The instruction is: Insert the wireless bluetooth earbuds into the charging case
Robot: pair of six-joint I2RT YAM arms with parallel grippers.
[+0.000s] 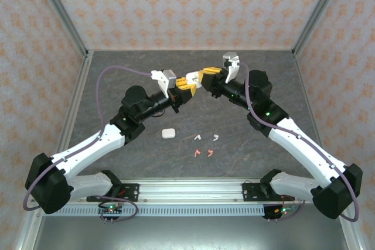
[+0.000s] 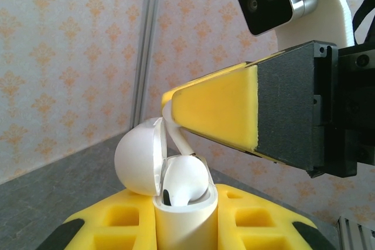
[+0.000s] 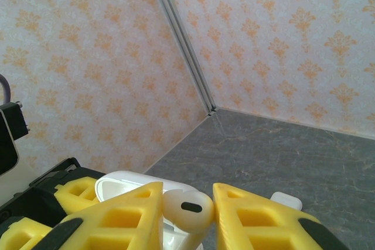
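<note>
My left gripper (image 1: 185, 88) is clamped on the charging case (image 1: 191, 79) and holds it in the air above the far half of the table (image 1: 117, 80). From my left wrist I see the case upright between my yellow fingers, its lid swung open to the left.

My right gripper (image 1: 202, 75) meets it from the other side, tip to tip. It is part open around a white earbud (image 3: 187, 209), with the rounded head between both pads. That bud sits right above the case's mouth, and its thin stem slants down from my right fingertips to the rim of the opening. Another bud head (image 2: 184, 182) shows in the case's well.

Down on the table, nearer my bases, lie a closed white case (image 1: 169, 133) and two white buds (image 1: 198, 137) just right of it. Two coral-pink buds (image 1: 197, 154) lie near those.
</note>
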